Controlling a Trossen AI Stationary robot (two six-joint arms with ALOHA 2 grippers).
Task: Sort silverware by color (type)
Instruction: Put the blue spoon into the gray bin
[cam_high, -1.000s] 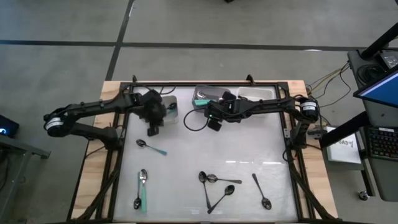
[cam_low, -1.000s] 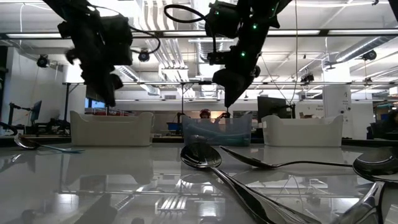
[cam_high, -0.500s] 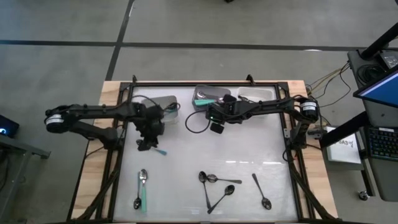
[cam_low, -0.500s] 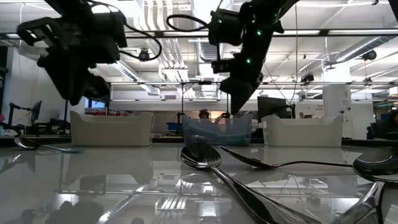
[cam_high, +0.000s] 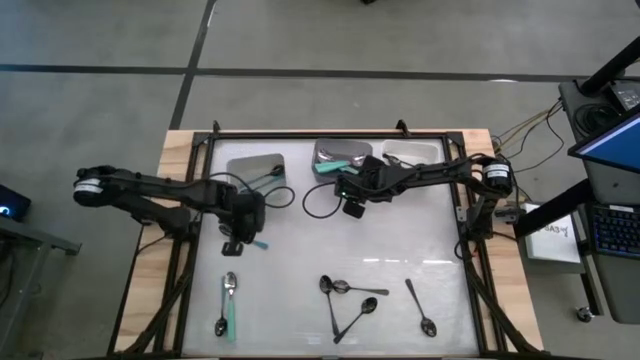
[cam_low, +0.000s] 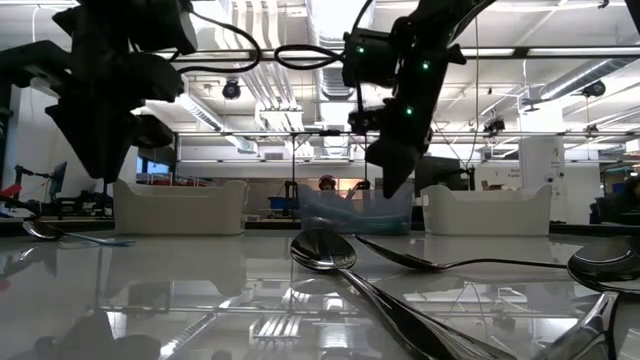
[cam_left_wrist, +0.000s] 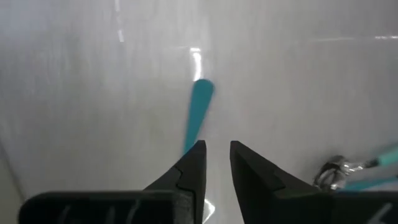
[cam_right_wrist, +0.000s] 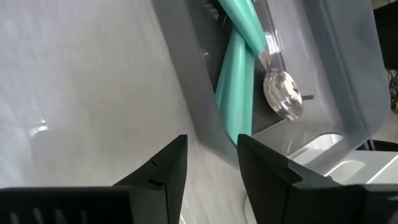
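While the left gripper (cam_high: 236, 240) is lowered over the table (cam_high: 400, 250) near its left side, its two fingers (cam_left_wrist: 189, 171) are seen in the left wrist view standing a narrow gap apart, with nothing between them. Just beside one fingertip, a teal-handled spoon (cam_left_wrist: 197, 112) is seen lying flat on the table, its handle running away from the gripper; whether the fingertip touches it cannot be told. In the high view only the tip of that handle (cam_high: 261, 243) is seen past the gripper.

Further back, the right gripper (cam_high: 352, 208) is held above the table in front of the middle bin (cam_high: 337, 152), and its fingers (cam_right_wrist: 163, 168) are spread apart with nothing held. Teal handles and a shiny spoon bowl (cam_right_wrist: 283, 93) are seen inside that bin through the right wrist view. A left bin (cam_high: 255, 168) with a teal handle lying inside it and a right bin (cam_high: 412, 150) are placed along the same far edge.

Toward the near edge, two teal-handled spoons are found at the left, a cluster of dark spoons (cam_high: 345, 297) in the middle, and a single dark spoon (cam_high: 420, 308) to their right.
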